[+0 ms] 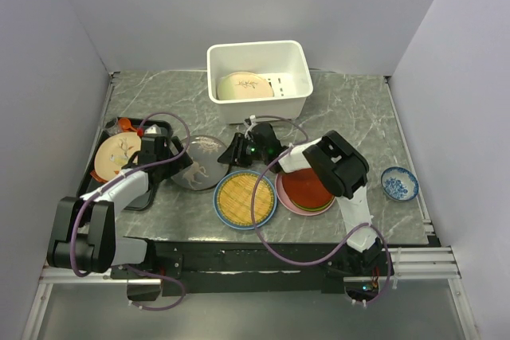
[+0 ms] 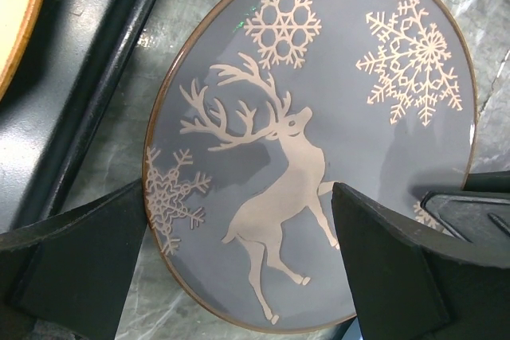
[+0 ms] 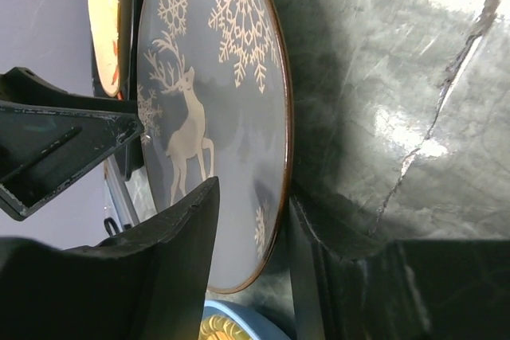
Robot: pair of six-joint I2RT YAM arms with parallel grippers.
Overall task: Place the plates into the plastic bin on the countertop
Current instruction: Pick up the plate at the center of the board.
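At the left of the top view a black tray [image 2: 103, 93] holds a peach flowered plate [image 1: 119, 153]. Just right of it, the left gripper [image 2: 239, 193] stands wide open and holds nothing. Its two fingers reach over the left edge of the grey plate [image 1: 199, 161], which lies face up on the countertop [image 1: 351, 109] left of centre. In the left wrist view the plate's deer points antlers up the frame and hooves down, with snowflakes around it. Being round, the plate has no long axis. The right gripper [image 3: 253, 193] meets the same plate from its right side. Its fingers are apart and straddle the rim, one over the plate's face and one over the counter, not clamped on it. At upper centre the white bin [image 1: 259, 109] holds one cream plate [image 1: 243, 85], lying in its left half. Below it sit a yellow woven disc [image 1: 245, 199] on a blue plate [image 1: 217, 197], then a stack topped by a red plate [image 1: 307, 187]. A small patterned bowl [image 1: 398, 183] is far right.
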